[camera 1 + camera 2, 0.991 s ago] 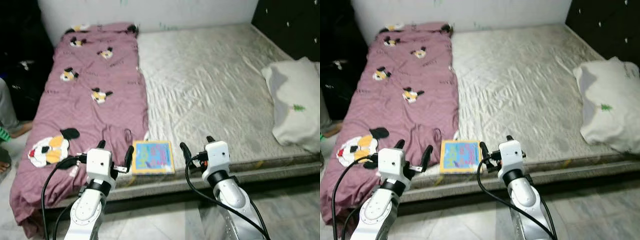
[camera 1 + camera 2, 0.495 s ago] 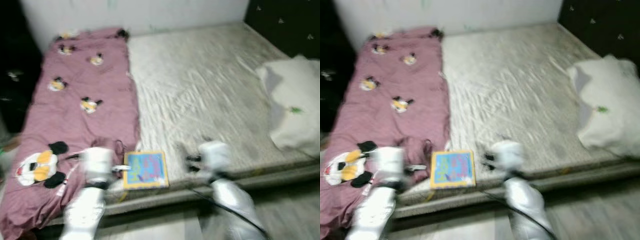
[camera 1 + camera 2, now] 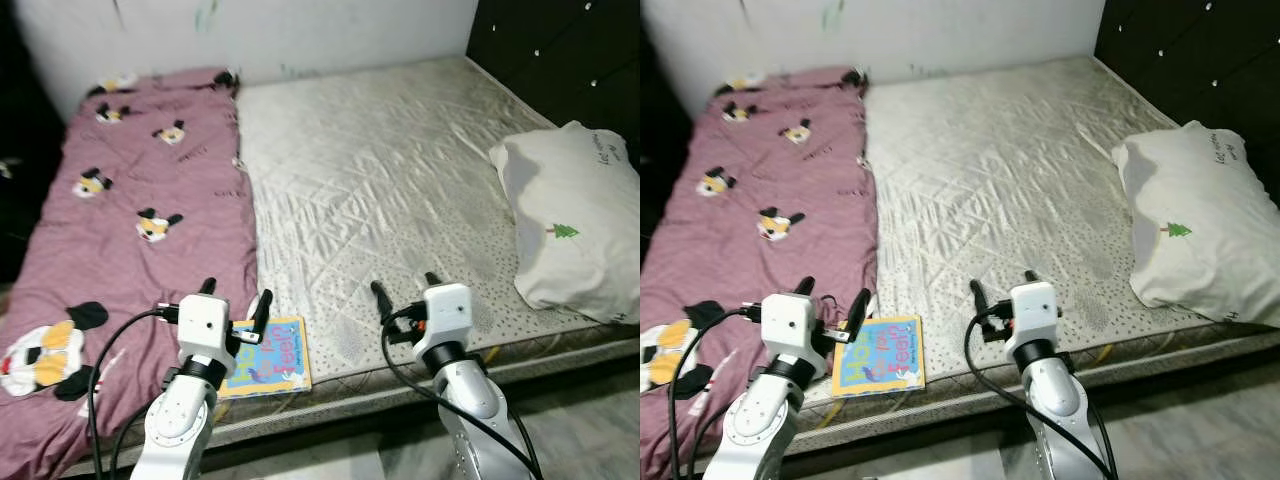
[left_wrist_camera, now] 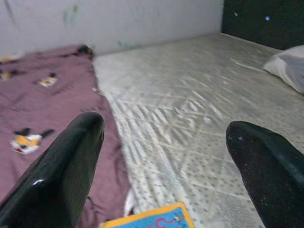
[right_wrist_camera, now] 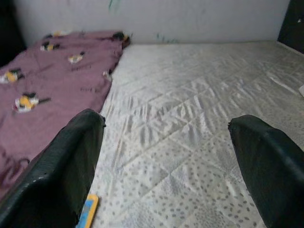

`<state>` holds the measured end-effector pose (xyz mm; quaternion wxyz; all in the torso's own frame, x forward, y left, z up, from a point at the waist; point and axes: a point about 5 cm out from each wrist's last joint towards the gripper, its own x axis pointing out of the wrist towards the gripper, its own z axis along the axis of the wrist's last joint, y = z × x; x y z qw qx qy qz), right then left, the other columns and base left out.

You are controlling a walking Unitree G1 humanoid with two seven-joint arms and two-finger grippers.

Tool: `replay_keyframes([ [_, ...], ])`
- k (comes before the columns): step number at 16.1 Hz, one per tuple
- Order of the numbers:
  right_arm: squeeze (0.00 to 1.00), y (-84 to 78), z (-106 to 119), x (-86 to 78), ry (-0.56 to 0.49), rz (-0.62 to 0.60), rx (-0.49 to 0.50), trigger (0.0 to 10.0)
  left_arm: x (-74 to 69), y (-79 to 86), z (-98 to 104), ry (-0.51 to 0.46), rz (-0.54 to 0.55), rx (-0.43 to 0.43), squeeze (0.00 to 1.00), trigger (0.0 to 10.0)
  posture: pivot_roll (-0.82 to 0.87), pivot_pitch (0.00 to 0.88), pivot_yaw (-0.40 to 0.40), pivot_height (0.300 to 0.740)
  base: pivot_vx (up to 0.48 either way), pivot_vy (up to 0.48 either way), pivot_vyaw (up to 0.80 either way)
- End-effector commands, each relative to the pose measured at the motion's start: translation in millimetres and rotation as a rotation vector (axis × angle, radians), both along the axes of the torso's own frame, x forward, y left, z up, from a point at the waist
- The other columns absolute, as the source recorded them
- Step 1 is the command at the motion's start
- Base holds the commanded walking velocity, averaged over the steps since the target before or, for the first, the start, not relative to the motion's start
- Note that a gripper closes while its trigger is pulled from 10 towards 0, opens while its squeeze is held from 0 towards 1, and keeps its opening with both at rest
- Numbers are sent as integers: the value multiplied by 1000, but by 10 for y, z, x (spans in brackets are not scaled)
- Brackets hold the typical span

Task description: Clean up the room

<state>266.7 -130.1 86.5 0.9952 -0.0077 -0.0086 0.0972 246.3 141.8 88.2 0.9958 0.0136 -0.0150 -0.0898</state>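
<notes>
Directly ahead, a bed with a pale quilted mattress [image 3: 400, 170] takes up most of the head views, running from the lower edge up to the white wall at the top. Over its left side lies a maroon blanket [image 3: 120, 220] printed with cartoon mouse faces, reaching from the upper left corner down to the lower left. A white pillow [image 3: 560, 230] with a small green tree on it sits at the right edge of the frame, on the mattress beside a dark padded wall. Near the lower centre-left, a colourful children's book [image 3: 272, 352] with a yellow border lies flat at the bed's front edge, just beside the blanket's hem. The left pincer [image 3: 234, 304] hangs low in the frame with its two black fingers spread apart and nothing between them; its right finger stands just above the book's upper left corner. The right pincer [image 3: 403, 292] is at lower centre-right over bare mattress, well apart from the book, fingers likewise spread and empty.
</notes>
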Motion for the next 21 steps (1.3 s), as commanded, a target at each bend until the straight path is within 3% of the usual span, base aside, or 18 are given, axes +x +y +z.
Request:
replay_keyframes([
  [1,0,0,33,24,-18,-32,29,10000,56,22,33,-11,0,23,0,10000,27,60,120,740,0,0,0],
  [5,0,-16,22,40,-29,-26,-12,10000,243,-68,93,-33,-43,20,0,10000,-16,54,143,740,0,0,0],
  [10,0,128,43,258,-12,149,-84,10000,77,-31,-10,-24,70,-10,0,10000,56,52,-14,740,0,0,0],
  [14,0,323,132,414,-21,275,-116,10000,77,118,45,-61,176,-4,0,10000,91,66,-100,740,0,0,0],
  [17,0,440,151,441,-42,306,-110,10000,49,240,30,-58,208,8,0,10000,109,66,-71,740,0,0,0],
  [21,0,406,70,424,-25,247,-49,10000,91,327,18,-54,225,36,0,10000,106,25,-26,740,0,0,0],
])
